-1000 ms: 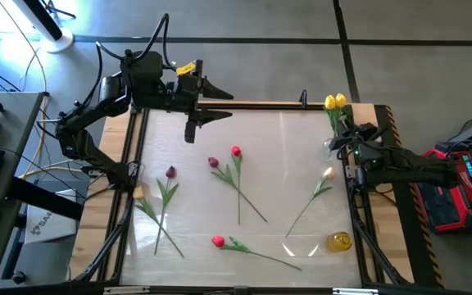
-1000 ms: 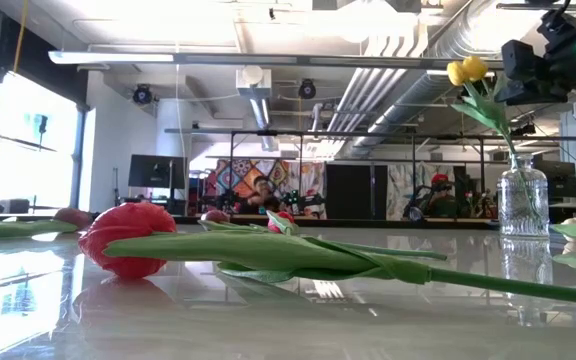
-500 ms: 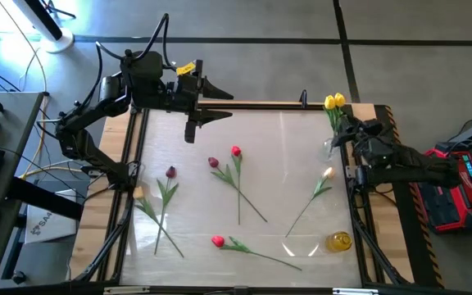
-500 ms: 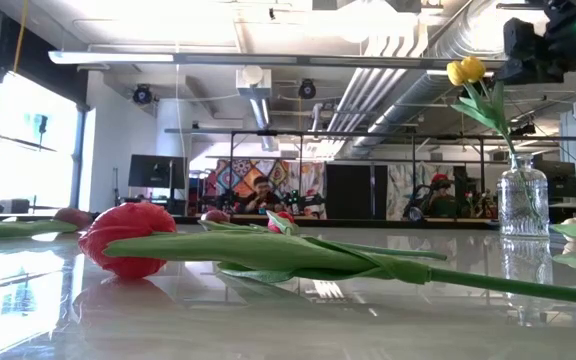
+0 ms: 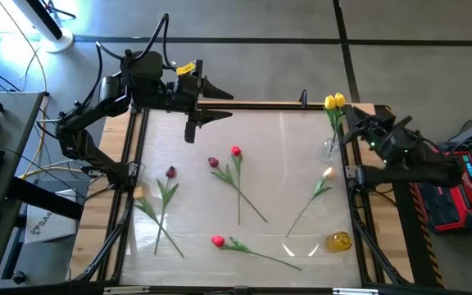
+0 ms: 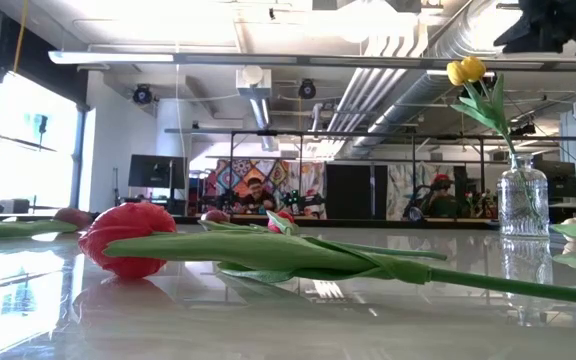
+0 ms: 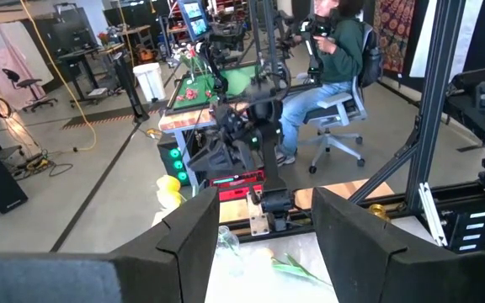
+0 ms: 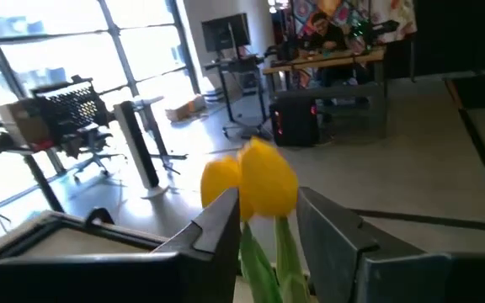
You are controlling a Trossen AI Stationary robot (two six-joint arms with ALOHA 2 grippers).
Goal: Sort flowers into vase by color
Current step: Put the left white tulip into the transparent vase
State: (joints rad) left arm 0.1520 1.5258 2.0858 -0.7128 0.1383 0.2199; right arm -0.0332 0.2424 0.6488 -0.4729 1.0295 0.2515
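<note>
Standing in the glass vase [image 5: 332, 146] at the table's far right corner are two yellow tulips [image 5: 334, 102], heads upright above its rim. Right gripper [image 5: 352, 129] hangs just beside the vase, on its outer side; the wrist view shows its fingers [image 8: 217, 220] apart with the yellow heads [image 8: 251, 181] and stems seen between them, contact not clear. Left gripper [image 5: 193, 115] waits over the far left edge, jaws apart, holding nothing.

Loose on the table [image 5: 285, 164]: maroon tulip [image 5: 170, 172] at left, dark red tulip [image 5: 213, 162] and red tulip [image 5: 236, 151] near centre with stems crossing, peach tulip [image 5: 328, 173] at right, red tulip [image 5: 217, 241] near the front edge. A yellow jar [image 5: 338, 241] lies at front right. A seated person [image 7: 331, 59] shows beyond the table.
</note>
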